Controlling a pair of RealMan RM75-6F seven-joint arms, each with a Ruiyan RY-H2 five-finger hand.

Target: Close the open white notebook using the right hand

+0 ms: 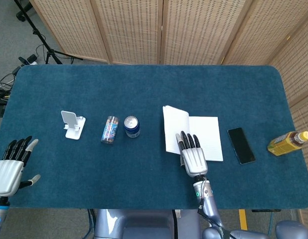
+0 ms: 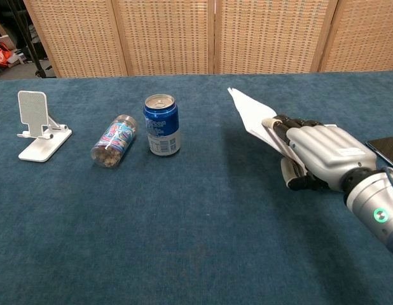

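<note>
Notebook (image 1: 194,135) pages on the left side stand tilted up off the blue table (image 1: 144,94), lifted by the right hand (image 2: 320,155), whose fingers (image 2: 282,125) lie straight and close together against the raised white leaf, thumb tucked beneath, while the left hand (image 1: 9,167) hovers spread and empty, well apart.

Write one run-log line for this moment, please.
right hand: lifting left cover | white paper notebook: half closed | left hand: open, idle
</note>
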